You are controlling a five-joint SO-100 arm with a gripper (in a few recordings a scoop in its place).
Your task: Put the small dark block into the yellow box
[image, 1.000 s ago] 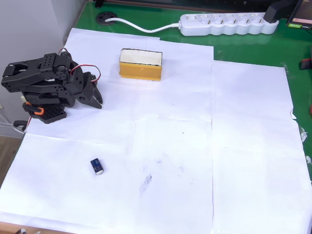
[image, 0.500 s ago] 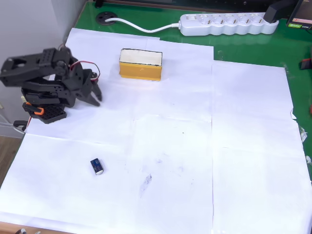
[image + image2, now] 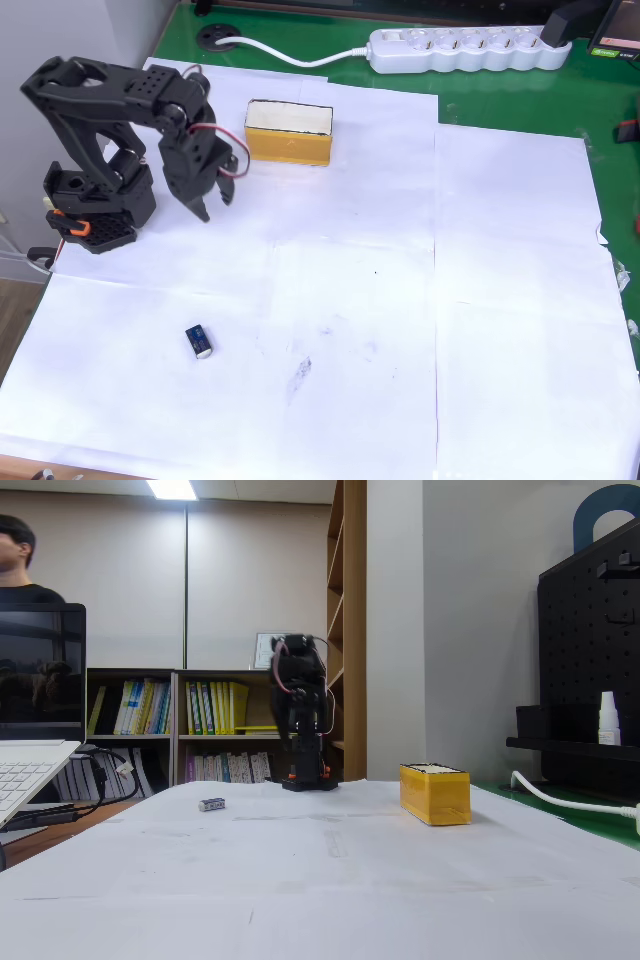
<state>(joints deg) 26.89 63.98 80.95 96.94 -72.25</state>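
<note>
Nothing is done yet: my gripper (image 3: pixel 212 205) hangs empty, fingers slightly apart, beside the yellow box (image 3: pixel 288 131). The small dark block (image 3: pixel 198 341) lies well apart on the near-left desk (image 3: pixel 500 300), unpicked.

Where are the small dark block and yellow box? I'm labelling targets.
small dark block (image 3: pixel 199 341), overhead view, on its dark body.
yellow box (image 3: pixel 288 146), overhead view, on its mustard side wall.

Bright even light, ceiling lamp (image 3: pixel 172 489) glare, soft shadows, arm (image 3: pixel 300 710) slightly blurred
</note>
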